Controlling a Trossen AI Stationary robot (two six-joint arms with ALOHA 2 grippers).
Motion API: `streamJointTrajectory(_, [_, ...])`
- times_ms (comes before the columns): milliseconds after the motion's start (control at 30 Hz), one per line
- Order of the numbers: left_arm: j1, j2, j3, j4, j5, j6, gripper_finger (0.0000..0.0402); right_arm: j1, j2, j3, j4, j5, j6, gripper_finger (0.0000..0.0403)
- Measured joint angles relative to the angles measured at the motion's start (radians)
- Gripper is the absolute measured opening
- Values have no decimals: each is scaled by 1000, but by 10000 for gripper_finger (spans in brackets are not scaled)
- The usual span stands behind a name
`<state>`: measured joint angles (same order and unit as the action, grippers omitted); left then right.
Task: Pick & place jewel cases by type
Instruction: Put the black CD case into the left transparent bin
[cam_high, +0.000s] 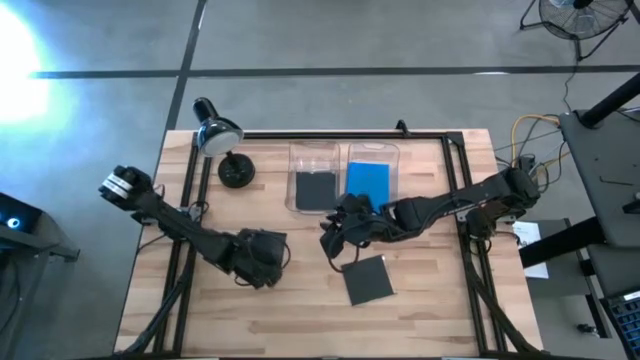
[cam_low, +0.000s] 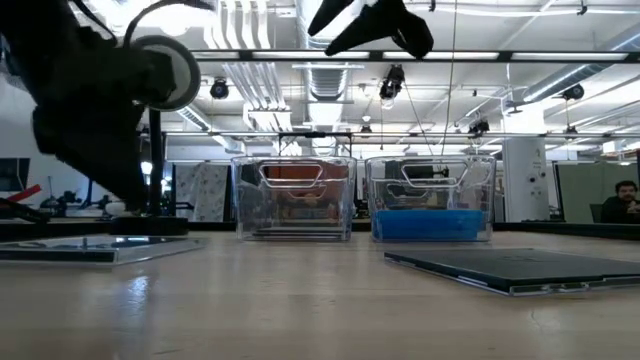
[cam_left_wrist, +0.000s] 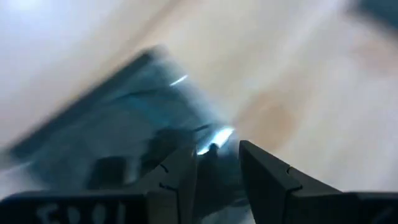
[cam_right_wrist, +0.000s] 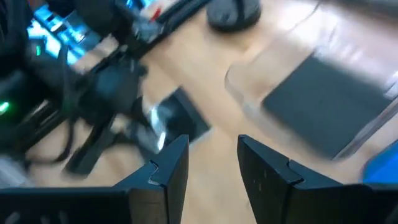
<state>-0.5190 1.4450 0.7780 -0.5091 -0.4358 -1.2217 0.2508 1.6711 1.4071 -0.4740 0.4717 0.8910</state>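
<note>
High view: a dark case (cam_high: 368, 279) is left at 6 o'clock of the bins (cam_high: 345, 177). Above it the right gripper (cam_high: 335, 238) is spread and empty. The left gripper (cam_high: 262, 255) is spread over another dark case (cam_left_wrist: 112, 130), which probably must be pinched next.

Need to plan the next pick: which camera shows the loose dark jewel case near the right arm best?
High view: the dark jewel case lies flat and fully visible, just past the right tool. Low view shows it edge-on only. The wrist views don't clearly show it.

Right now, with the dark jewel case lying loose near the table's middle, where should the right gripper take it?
The dark jewel case lies flat, slightly rotated. Probably come straight down with the right gripper and pinch one free edge: it looks too thin and wide to clamp any other way.
</note>
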Motion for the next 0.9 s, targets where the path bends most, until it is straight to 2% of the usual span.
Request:
streamJointTrajectory(133, [-1,-10,47,-348,51,-128,103,0,4,-82,32,-159,179,132])
streamJointTrajectory(233, [-13,-22,32,-452,112,-161,103,0,32,-165,159,-301,277,132])
streamJointTrajectory(333, [-33,-54,-2,-428,137,-206,103,2,87,-230,384,-407,373,132])
streamJointTrajectory(500, [-71,-150,-71,-389,123,-354,103,11,217,-247,650,-397,474,139])
streamJointTrajectory(633, [-102,-256,-156,-315,50,-463,103,11,331,-160,673,-396,502,166])
streamJointTrajectory(900, [-105,-396,-369,-126,59,-631,103,-3,509,-3,657,-428,566,237])
